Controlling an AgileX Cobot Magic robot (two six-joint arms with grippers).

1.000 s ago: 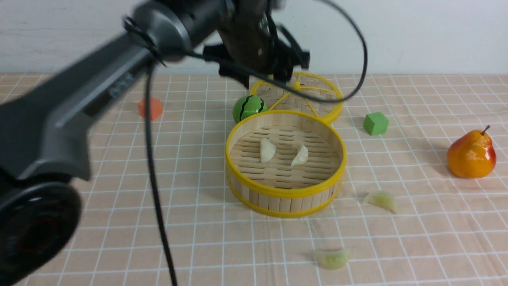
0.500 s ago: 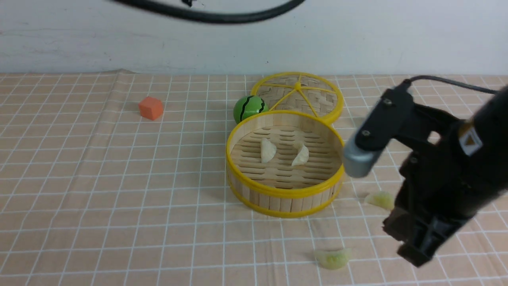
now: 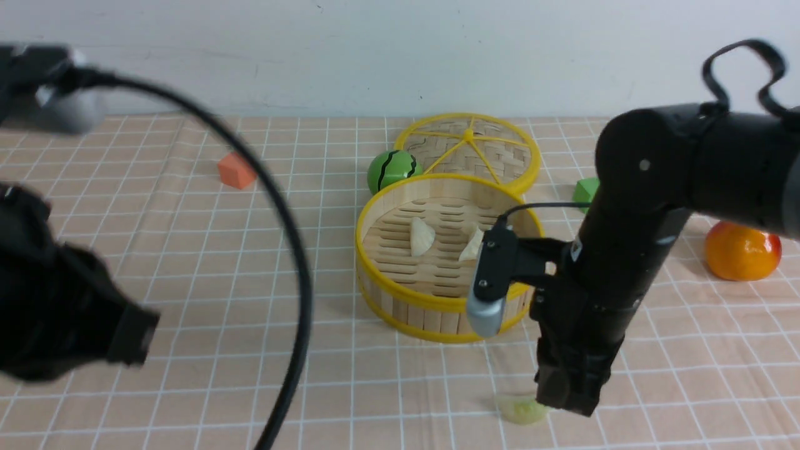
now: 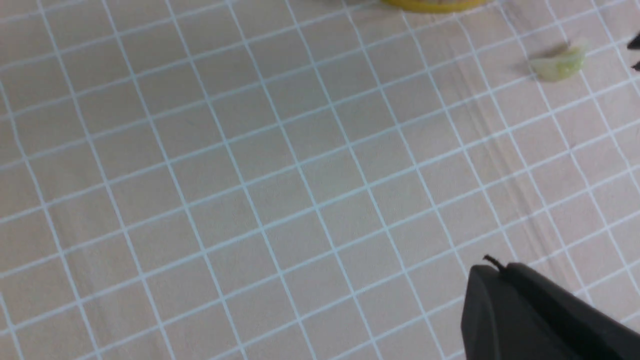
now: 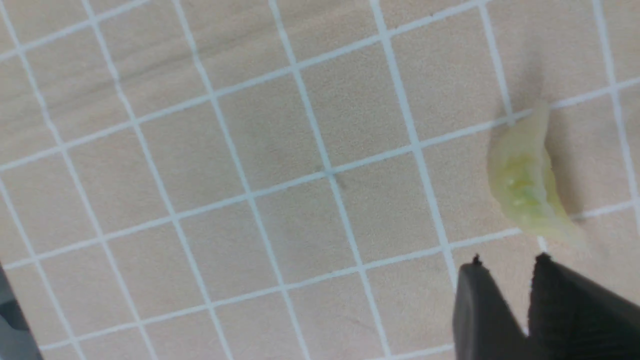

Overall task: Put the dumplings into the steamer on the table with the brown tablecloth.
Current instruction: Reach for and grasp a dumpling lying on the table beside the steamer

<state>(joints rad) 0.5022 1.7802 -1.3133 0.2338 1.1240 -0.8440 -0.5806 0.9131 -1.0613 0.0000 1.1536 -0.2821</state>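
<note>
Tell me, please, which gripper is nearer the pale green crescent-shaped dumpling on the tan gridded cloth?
Right. The right gripper sits beside the dumpling, not gripping it; the left gripper is well away, over cloth on the robot's left.

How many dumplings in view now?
3. Two white dumplings lie inside the steamer; one green dumpling lies on the tablecloth beside the right gripper. The right arm may hide another beside the steamer.

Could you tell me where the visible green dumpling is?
Front view: the green dumpling lies on the tablecloth on the robot's right, nearer than the steamer, beside the right gripper.
</note>
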